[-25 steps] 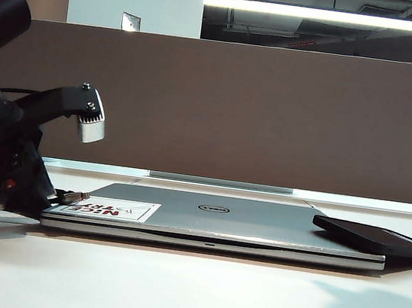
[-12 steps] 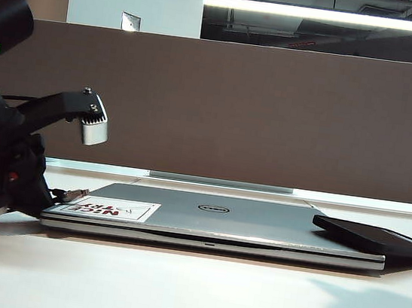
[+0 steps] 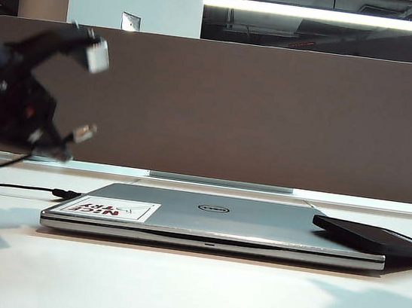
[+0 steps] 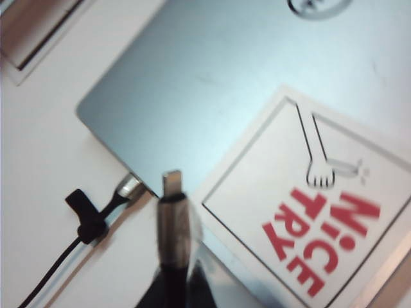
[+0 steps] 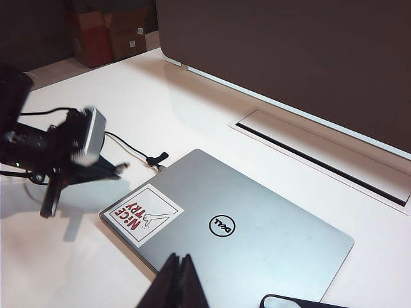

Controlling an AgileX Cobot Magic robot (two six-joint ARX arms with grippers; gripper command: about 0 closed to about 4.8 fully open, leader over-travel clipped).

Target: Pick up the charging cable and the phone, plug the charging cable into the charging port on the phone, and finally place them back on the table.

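At the left of the exterior view my left gripper is raised above the table, shut on the charging cable. Its silver plug juts toward the laptop and its black cord hangs down behind. In the left wrist view the fingers clamp the cable just behind the plug, over the laptop's stickered corner. The phone lies with one end on the laptop's right edge; its corner shows in the right wrist view. My right gripper is shut and empty, above the laptop lid.
A silver Dell laptop with a red-lettered sticker lies closed mid-table. A second black cord runs to the laptop's left corner, its plug beside the held one. A brown divider panel stands behind.
My left gripper shut on the charging cable beside the laptop's left corner, then rose well above the table with the plug in it. Phone, laptop and right gripper stayed put.
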